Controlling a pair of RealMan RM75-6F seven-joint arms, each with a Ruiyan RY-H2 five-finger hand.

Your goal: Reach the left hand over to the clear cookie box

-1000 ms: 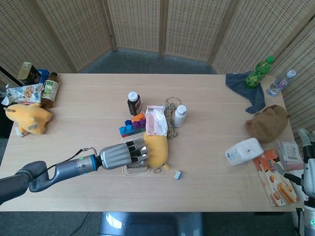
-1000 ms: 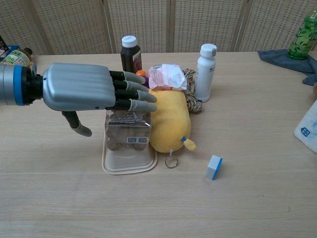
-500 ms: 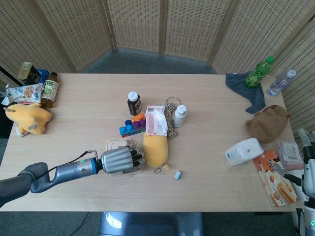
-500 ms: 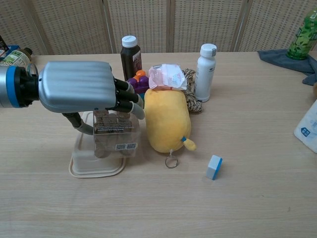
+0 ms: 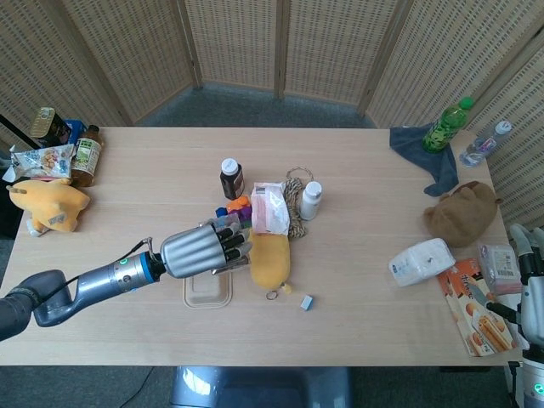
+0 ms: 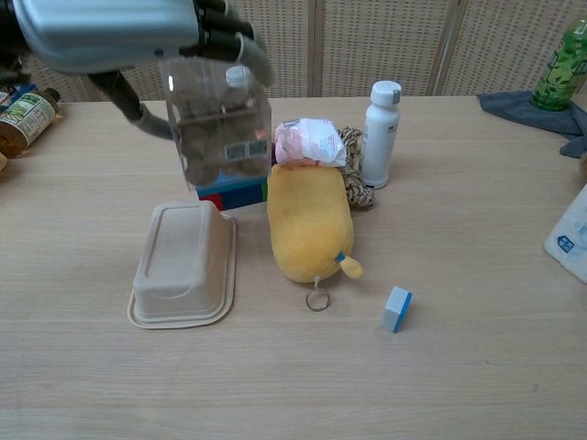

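My left hand (image 5: 197, 251) (image 6: 110, 27) grips the clear cookie box (image 6: 220, 128) from above and holds it in the air, well off the table. Round brown cookies and a barcode label show through the box's walls. In the head view the box (image 5: 229, 263) is mostly hidden under the fingers (image 5: 235, 242). Below it a beige plastic tray (image 6: 183, 266) (image 5: 207, 291) lies upside down on the table. My right hand (image 5: 531, 285) stays at the far right edge of the table, fingers apart, holding nothing.
A yellow plush (image 6: 307, 220) lies right of the tray, with a pink packet (image 6: 312, 142), a white bottle (image 6: 380, 133) and coloured toy bricks (image 6: 234, 194) behind it. A small blue block (image 6: 396, 308) sits front right. Snack packs (image 5: 480, 310) lie near my right hand.
My left hand closed on the cookie box, dragged it and its tray left, then lifted the box up off the tray. The tray stays on the table. The right hand barely moved.
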